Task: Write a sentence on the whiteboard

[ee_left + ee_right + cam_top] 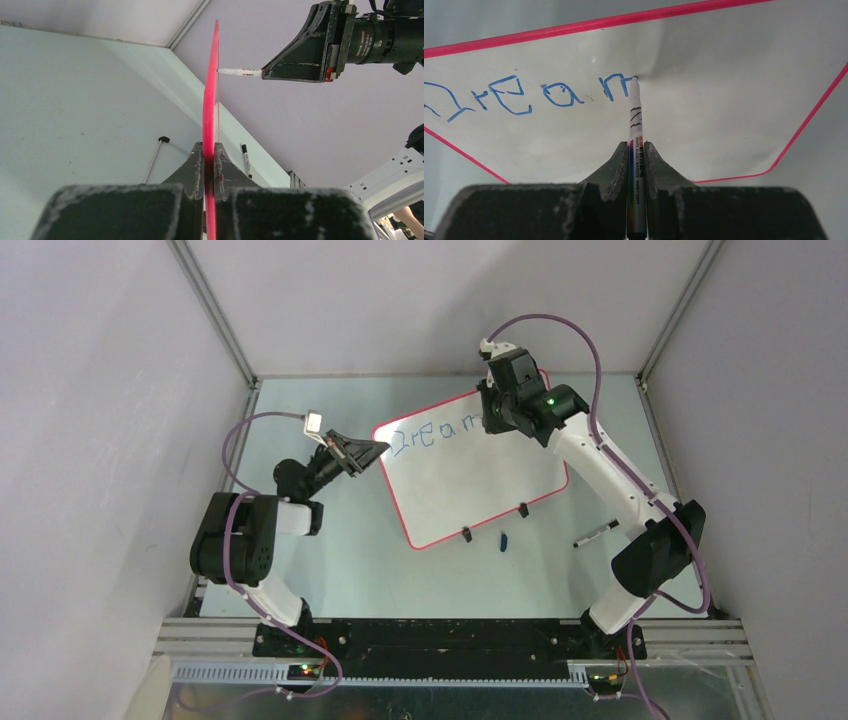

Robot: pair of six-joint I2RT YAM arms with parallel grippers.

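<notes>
We've got the left gripper (210,152) clamped on the whiteboard (480,490) rim, the right gripper (637,147) pinching the marker (634,112), tip touching the writing (437,437)

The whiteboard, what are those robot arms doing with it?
The left gripper pinches the whiteboard by its edge to steady it. The right gripper holds a marker with its tip on the board, at the end of the sentence, which so far reads only Dream, in blue.

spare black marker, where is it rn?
Top view, right side: the black marker lies on the table just off the near-right corner of the whiteboard, beside the right arm.
</notes>
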